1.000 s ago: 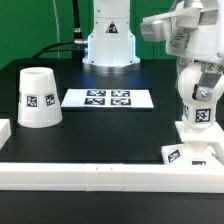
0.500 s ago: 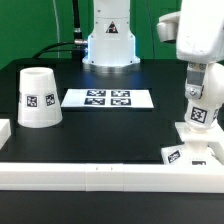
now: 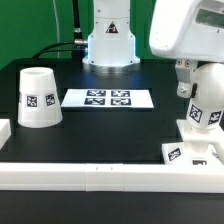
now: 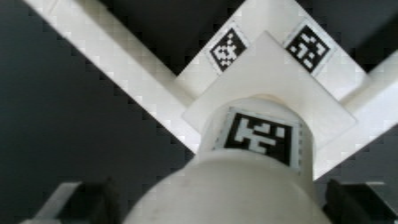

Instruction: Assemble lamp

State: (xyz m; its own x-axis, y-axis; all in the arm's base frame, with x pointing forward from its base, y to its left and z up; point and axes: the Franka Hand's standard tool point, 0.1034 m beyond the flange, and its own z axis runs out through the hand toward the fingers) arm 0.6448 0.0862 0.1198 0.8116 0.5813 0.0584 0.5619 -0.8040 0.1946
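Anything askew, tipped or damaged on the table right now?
Nothing stands out. The bulb stands on the base at the exterior view's right, the shade sits wide end down at the left, and the marker board lies flat between them.

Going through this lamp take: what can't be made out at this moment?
- Wrist view: the hand shows only finger slivers at the frame edge; the blurred bulb hides its joint with the base, so seating is unknowable.
- Exterior view: the hand runs off the top and right edges; its fingers are unclear beside the bulb.
- Exterior view: the shade hides its own inside and far side.
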